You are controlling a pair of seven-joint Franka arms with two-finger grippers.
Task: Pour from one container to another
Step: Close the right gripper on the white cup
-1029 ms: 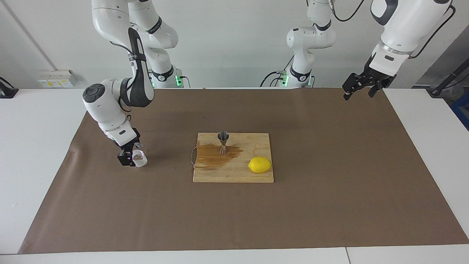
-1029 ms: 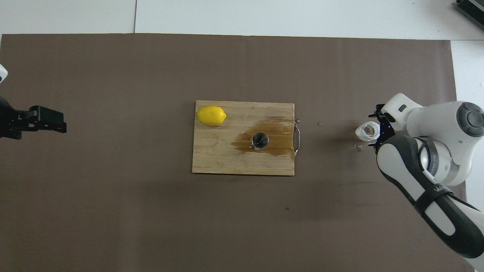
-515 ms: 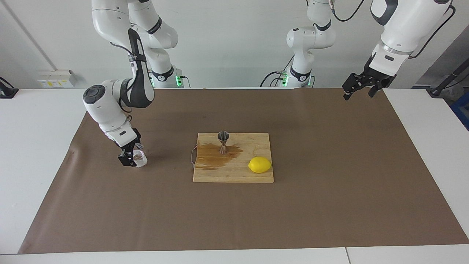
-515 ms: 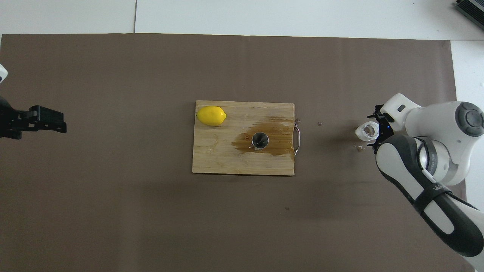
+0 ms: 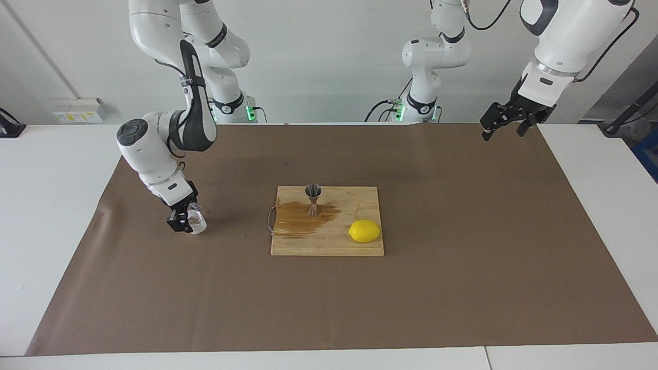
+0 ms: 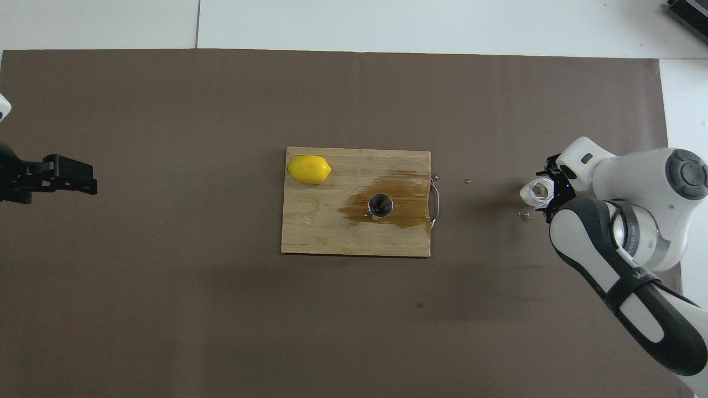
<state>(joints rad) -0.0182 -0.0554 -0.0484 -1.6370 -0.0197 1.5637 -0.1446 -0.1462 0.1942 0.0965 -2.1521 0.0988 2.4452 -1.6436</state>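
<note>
The translucent white cup (image 5: 197,222), with brownish contents, is at the right arm's end of the brown mat; it also shows in the overhead view (image 6: 534,192). My right gripper (image 5: 188,221) is closing on it, low at the mat; it appears in the overhead view too (image 6: 545,192). The steel jigger (image 5: 313,198) stands upright on the wooden board (image 5: 329,245), in a brown spill; both show from above, the jigger (image 6: 380,205) and the board (image 6: 315,235). My left gripper (image 5: 505,131) waits open and empty, high over the mat's corner at the left arm's end.
A lemon (image 5: 364,230) lies on the board, farther from the robots than the jigger and toward the left arm's end. A wet brown stain (image 6: 406,202) spreads around the jigger. Small crumbs (image 6: 523,215) lie on the mat beside the cup.
The right arm's wrist has shifted very slightly as the gripper closes on the cup. The left arm has not moved.
</note>
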